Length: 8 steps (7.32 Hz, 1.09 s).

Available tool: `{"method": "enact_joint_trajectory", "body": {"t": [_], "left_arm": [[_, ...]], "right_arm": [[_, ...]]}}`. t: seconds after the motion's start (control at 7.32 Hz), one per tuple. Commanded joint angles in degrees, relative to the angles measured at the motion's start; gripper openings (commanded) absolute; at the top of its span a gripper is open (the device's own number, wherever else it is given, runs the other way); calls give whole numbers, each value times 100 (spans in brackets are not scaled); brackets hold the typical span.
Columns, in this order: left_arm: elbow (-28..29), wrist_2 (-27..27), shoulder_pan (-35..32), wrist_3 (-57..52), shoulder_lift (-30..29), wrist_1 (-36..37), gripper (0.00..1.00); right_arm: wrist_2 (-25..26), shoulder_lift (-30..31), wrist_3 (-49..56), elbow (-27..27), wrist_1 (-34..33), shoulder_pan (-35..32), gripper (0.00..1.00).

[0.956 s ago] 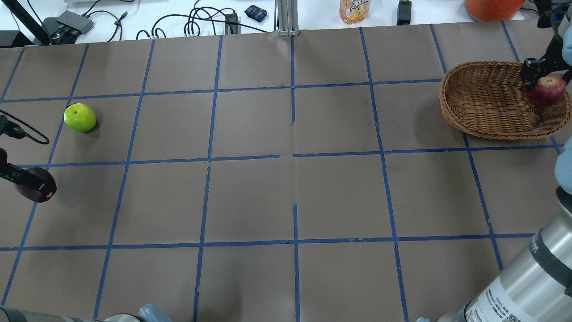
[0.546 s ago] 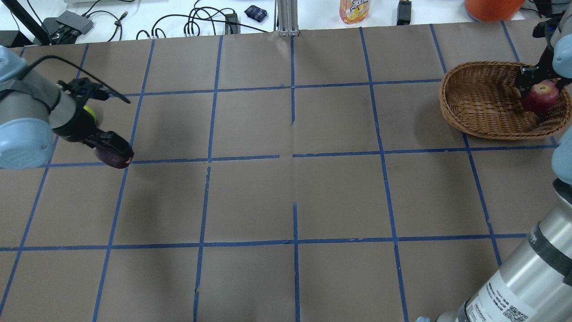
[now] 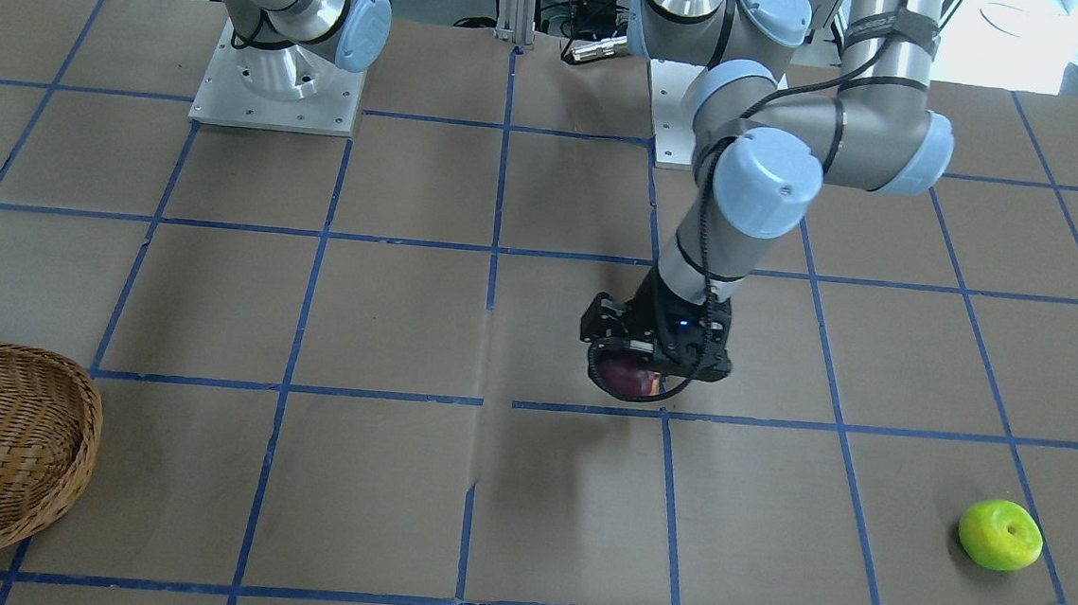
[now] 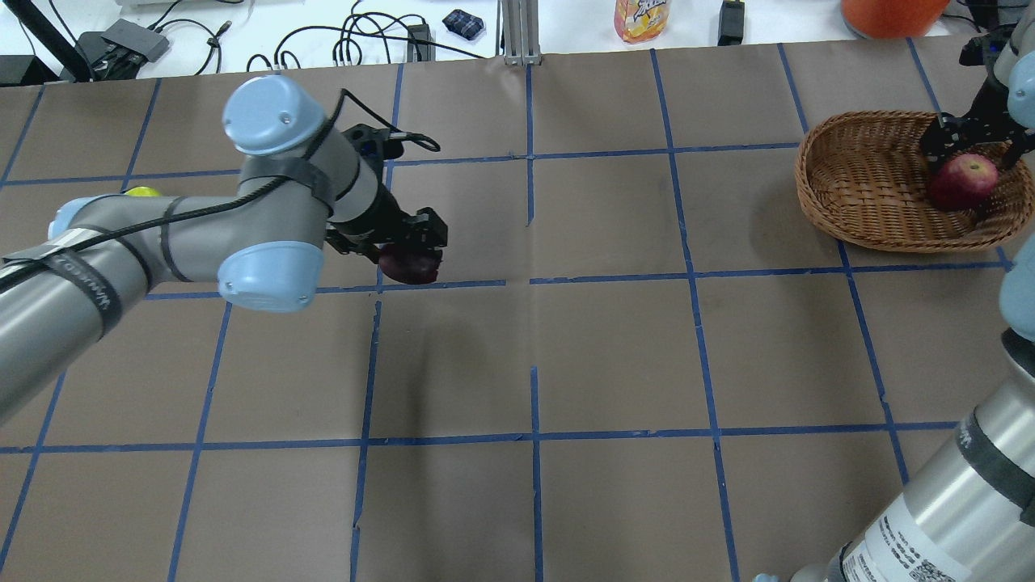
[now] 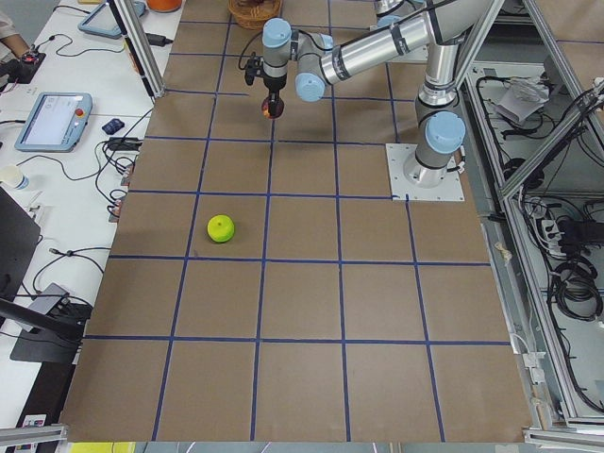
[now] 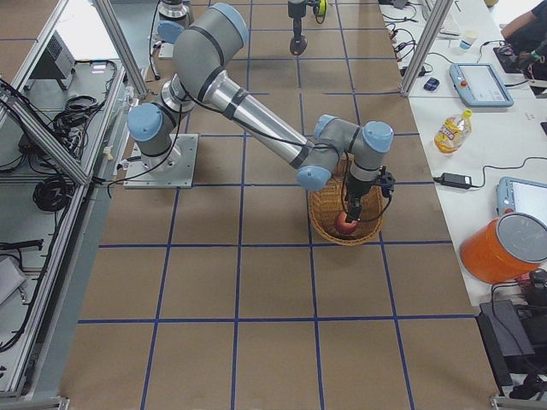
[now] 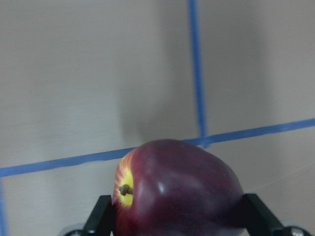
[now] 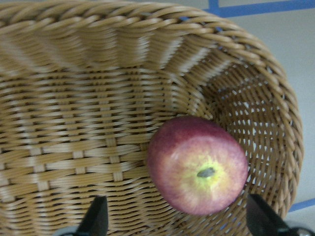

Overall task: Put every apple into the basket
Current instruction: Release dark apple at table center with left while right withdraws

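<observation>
Overhead exterior: left gripper (image 4: 412,246) clamps maroon apple (image 4: 408,268); right gripper (image 4: 966,149), fingers spread, hangs over red apple (image 4: 962,182) at basket's (image 4: 817,194) three o'clock

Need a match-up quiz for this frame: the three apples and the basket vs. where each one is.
Things:
1. red apple
2. maroon apple
3. green apple
4. basket

Places:
A. held in the left gripper, above the table
B. alone on the table, on the robot's left side
C. inside the basket
D. on the table, at the robot's far right

Pairs: 1-C, 2-A, 3-B, 4-D
</observation>
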<state>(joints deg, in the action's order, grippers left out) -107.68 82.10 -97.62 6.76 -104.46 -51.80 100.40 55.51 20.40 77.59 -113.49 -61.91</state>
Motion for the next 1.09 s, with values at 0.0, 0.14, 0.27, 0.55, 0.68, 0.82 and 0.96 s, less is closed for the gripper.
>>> {"method": "enact_joint_trajectory", "body": {"t": [0.0,0.14,0.27,0.55,0.68,0.82,0.96], "left_arm": [[317,86,-721,1156,-381,327,0],[327,122,-758,1231,-513,355,0],[327,87,-811,1275,-662,459,0],[344,61,-899,1275,-935,1143,0],[379,78,-890,1206,-1014,1207,46],[379,52,-899,1275,-1102,1216,99],[432,52,-882,1232,-1051,1286,100]], "right_arm": [[-650,554,-19,-7,929,-189,100],[-741,731,-27,-7,1273,-373,100],[-837,898,-132,2,1503,-627,100],[-1319,1023,-1279,37,1733,-1294,100],[-1356,997,-1554,54,1725,-1663,100],[-1374,988,-1687,115,1725,-1884,100],[-1383,979,-1732,212,1672,-2025,100]]}}
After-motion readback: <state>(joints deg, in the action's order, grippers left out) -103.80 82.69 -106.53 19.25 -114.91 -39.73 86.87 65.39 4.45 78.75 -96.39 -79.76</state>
